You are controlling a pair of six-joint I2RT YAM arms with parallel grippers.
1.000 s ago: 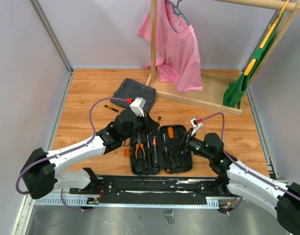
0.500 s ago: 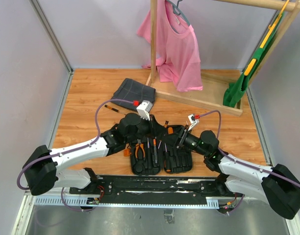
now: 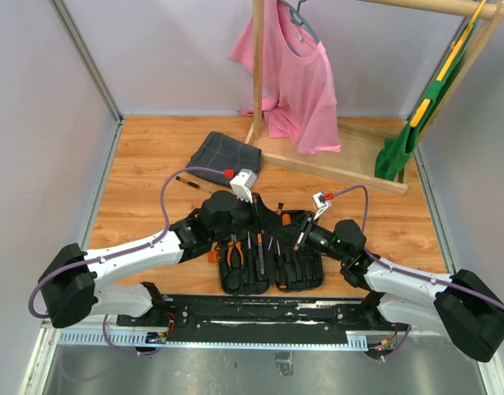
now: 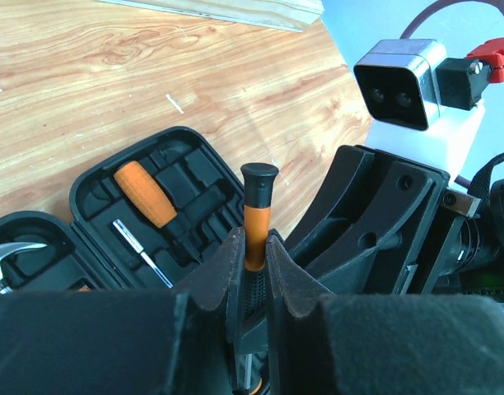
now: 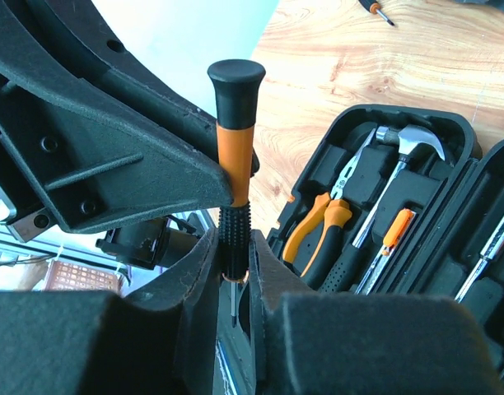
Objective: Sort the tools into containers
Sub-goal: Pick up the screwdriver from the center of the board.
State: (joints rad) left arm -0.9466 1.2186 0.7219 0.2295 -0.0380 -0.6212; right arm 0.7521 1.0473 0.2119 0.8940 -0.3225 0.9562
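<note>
**Top view.** My left gripper (image 3: pixel 259 220) and right gripper (image 3: pixel 300 237) meet over the open tool case (image 3: pixel 235 284). A loose screwdriver (image 3: pixel 186 181) lies well apart on the floor.

**Left wrist.** My left fingers are clamped on the held screwdriver (image 4: pixel 254 230).

**Right wrist.** My right fingers pinch its black grip. I judge the left should release first. The pliers (image 5: pixel 318 222) and hammer (image 5: pixel 413 140) already fill nearby slots.
</note>
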